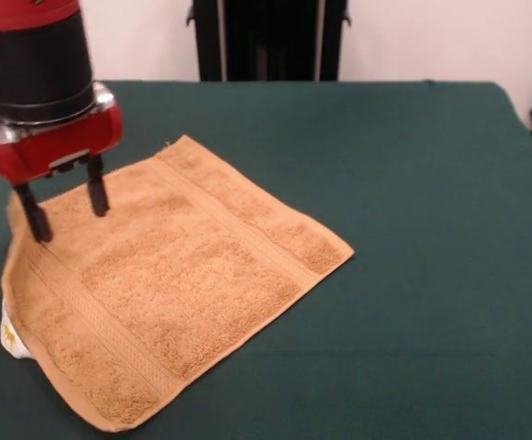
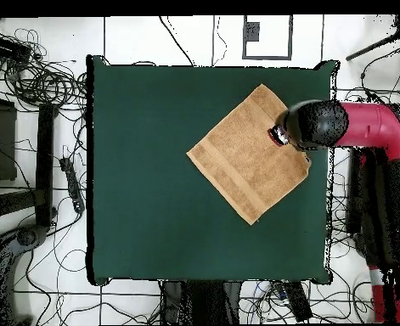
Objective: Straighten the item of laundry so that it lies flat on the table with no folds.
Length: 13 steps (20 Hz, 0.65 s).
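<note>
On the left side of the front view, you have the tool (image 1: pixel 64 206) hanging from the red and black arm (image 1: pixel 41 82), its two dark fingers (image 1: pixel 97 191) spread apart with nothing between them. The tips stand on or just above the towel's left corner; you cannot tell which from this angle. The towel (image 1: pixel 174 275) lies diamond-wise on the green tabletop (image 1: pixel 413 229), mostly spread, paler bands running near two opposite edges. Look at the left edge: it rides up slightly and curls, and a white-yellow care tag (image 1: pixel 9 337) peeks out from underneath at the low left. That suggests a bit of cloth still lapped or rucked there, which is likely why the tool sits over that corner rather than the middle. The right and near corners look flat against the felt.

In the overhead view, turned half round, the same towel (image 2: pixel 247 154) sits toward the upper right of the tabletop (image 2: pixel 152 212), well clear of the left edge but close to the top and right ones. The arm (image 2: pixel 369 127) reaches in from the right, its dark wrist covering part of the towel's upper-right edge, so you see only a sliver of the tool (image 2: pixel 278 134) and nothing of its spread. From above the outline reads as a near-clean square, no large fold showing.

Judgement: you are near the end. What remains is the corner under the tool; a short outward drag there would likely settle it, with the risk of bunching the edge instead.
</note>
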Motion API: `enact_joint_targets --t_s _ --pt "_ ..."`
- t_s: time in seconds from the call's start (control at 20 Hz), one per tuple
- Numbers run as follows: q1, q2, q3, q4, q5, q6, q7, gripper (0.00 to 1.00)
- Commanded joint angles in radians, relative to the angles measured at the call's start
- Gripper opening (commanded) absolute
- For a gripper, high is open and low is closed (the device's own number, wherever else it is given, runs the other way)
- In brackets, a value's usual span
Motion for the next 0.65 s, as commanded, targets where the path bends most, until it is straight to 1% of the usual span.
enact_joint_targets --t_s 0.05,0.25,0.35,0.45,0.55,0.65 --pt "0.098 -0.004 0.013 0.014 0.041 0.08 -0.135 1.0" --pt "0.094 -0.003 0.002 0.035 0.043 0.034 -0.151 1.0" --pt "0.072 -0.003 -0.002 0.049 0.047 0.021 -0.164 1.0" --pt "0.066 0.001 -0.012 0.058 0.049 0.008 -0.148 1.0" --pt "0.079 0.026 -0.021 0.078 0.037 -0.064 -0.085 1.0" --pt "0.122 0.081 -0.05 0.082 -0.009 -0.164 0.018 1.0"
